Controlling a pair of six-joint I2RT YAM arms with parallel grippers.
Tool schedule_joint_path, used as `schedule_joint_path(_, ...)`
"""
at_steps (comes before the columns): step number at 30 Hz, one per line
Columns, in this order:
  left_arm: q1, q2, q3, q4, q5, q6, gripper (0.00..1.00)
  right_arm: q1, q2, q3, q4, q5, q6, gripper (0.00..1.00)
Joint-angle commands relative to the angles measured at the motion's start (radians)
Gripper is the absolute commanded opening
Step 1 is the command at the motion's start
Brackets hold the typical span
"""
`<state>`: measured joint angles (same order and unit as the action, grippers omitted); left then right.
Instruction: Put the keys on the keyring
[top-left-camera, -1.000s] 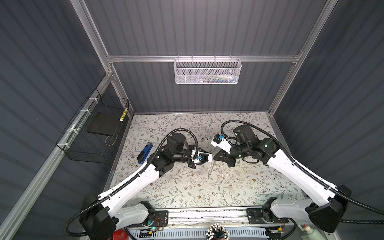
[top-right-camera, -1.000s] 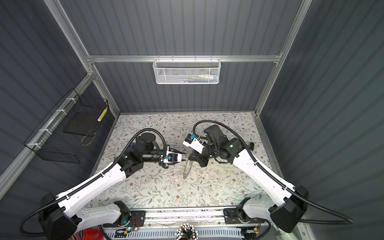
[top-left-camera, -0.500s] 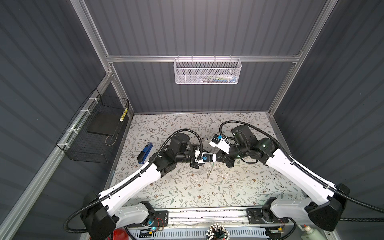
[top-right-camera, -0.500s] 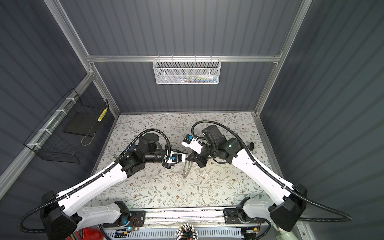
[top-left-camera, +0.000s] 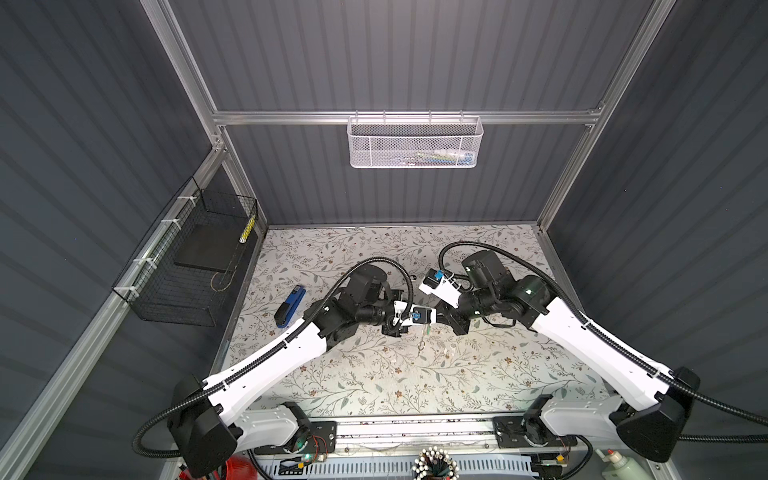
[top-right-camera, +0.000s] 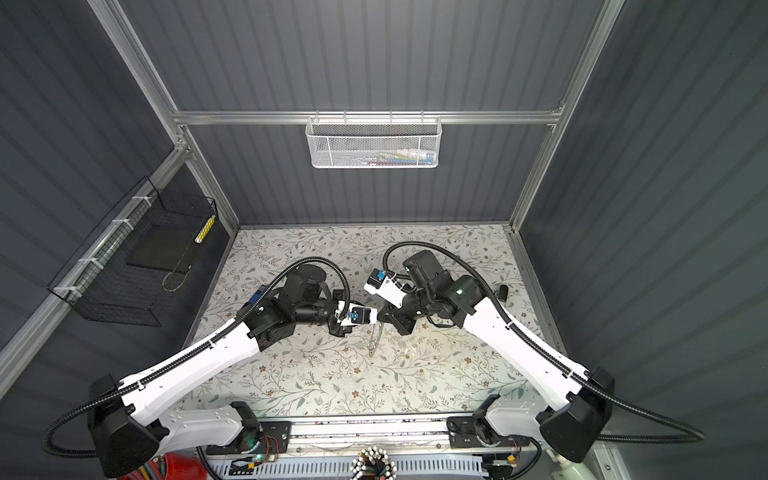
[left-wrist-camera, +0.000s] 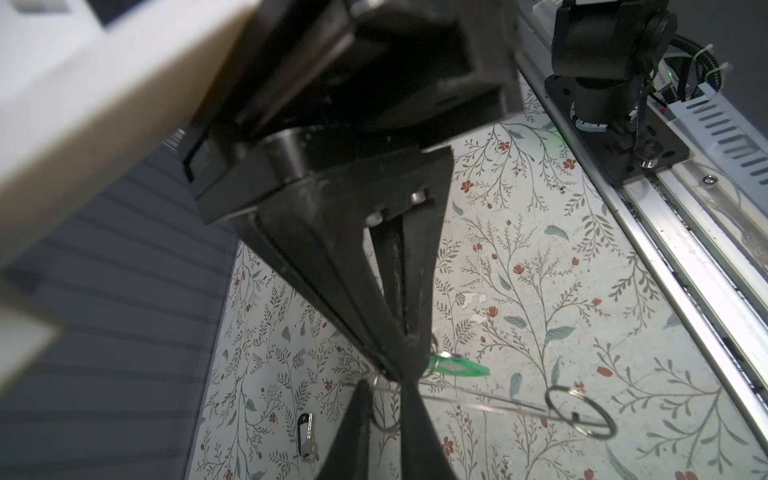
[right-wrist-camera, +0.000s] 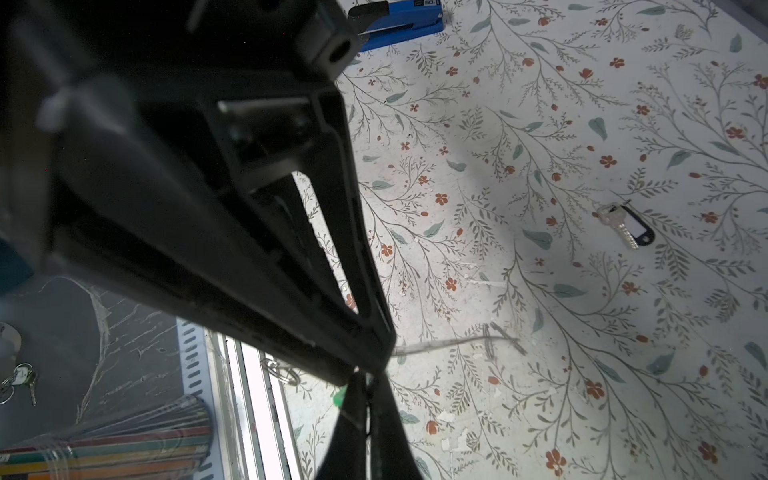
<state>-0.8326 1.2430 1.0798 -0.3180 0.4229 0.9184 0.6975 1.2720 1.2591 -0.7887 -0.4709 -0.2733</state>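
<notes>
The keyring (top-left-camera: 422, 338) is a thin grey wire loop that hangs above the table's middle from my right gripper (top-left-camera: 434, 322), which is shut on its upper edge. In the left wrist view the keyring (left-wrist-camera: 478, 399) shows edge-on. A green-tagged key (left-wrist-camera: 457, 368) juts out beside the right gripper (left-wrist-camera: 399, 370); how it is attached is hidden. My left gripper (left-wrist-camera: 384, 384) meets the same spot tip to tip, its jaws a narrow gap apart with a small split ring (left-wrist-camera: 382, 415) showing between them. The black-headed key (right-wrist-camera: 625, 228) lies flat on the table.
A blue stapler (top-left-camera: 289, 307) lies at the table's left. A black wire basket (top-left-camera: 183, 266) hangs on the left wall and a white mesh basket (top-left-camera: 415, 143) on the back wall. The arms' base rail (top-left-camera: 415, 428) runs along the front edge.
My left gripper has stayed about where it was, with its tips at the right gripper's, and its jaws have narrowed. The right gripper has stayed shut with the keyring hanging from it.
</notes>
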Motion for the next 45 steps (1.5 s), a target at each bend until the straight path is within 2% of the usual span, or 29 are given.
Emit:
schedule_joint_path(1,-0.011,0.020,0.038,-0.047,-0.029,0.019,0.12,0.020,0.000,0.042,0.007,-0.002,-0.013,0.00)
schedule_joint_path(7,-0.014,0.026,0.047,-0.050,-0.018,0.013,0.07,0.034,0.002,0.047,0.013,0.027,-0.029,0.00)
schedule_joint_path(10,-0.013,0.030,0.051,-0.055,-0.008,0.002,0.00,0.035,-0.009,0.045,0.024,0.036,-0.029,0.03)
schedule_joint_path(14,-0.014,0.022,0.047,-0.034,0.015,-0.042,0.00,0.034,-0.043,0.022,0.044,0.097,-0.017,0.17)
schedule_joint_path(18,-0.012,-0.027,0.001,0.087,0.025,-0.187,0.00,0.033,-0.128,-0.025,0.084,0.162,-0.003,0.31)
schedule_joint_path(26,-0.010,-0.085,-0.121,0.326,-0.029,-0.397,0.00,0.030,-0.357,-0.209,0.240,0.296,0.057,0.47)
schedule_joint_path(29,-0.009,-0.099,-0.149,0.404,-0.049,-0.466,0.00,0.028,-0.395,-0.255,0.289,0.339,0.090,0.48)
schedule_joint_path(35,-0.007,-0.103,-0.169,0.504,-0.073,-0.582,0.00,0.030,-0.388,-0.328,0.454,0.283,0.151,0.48)
schedule_joint_path(41,-0.005,-0.119,-0.203,0.605,-0.085,-0.682,0.00,0.031,-0.369,-0.360,0.534,0.316,0.166,0.46)
schedule_joint_path(45,-0.004,-0.117,-0.213,0.647,-0.086,-0.729,0.00,0.032,-0.359,-0.375,0.611,0.289,0.172,0.45)
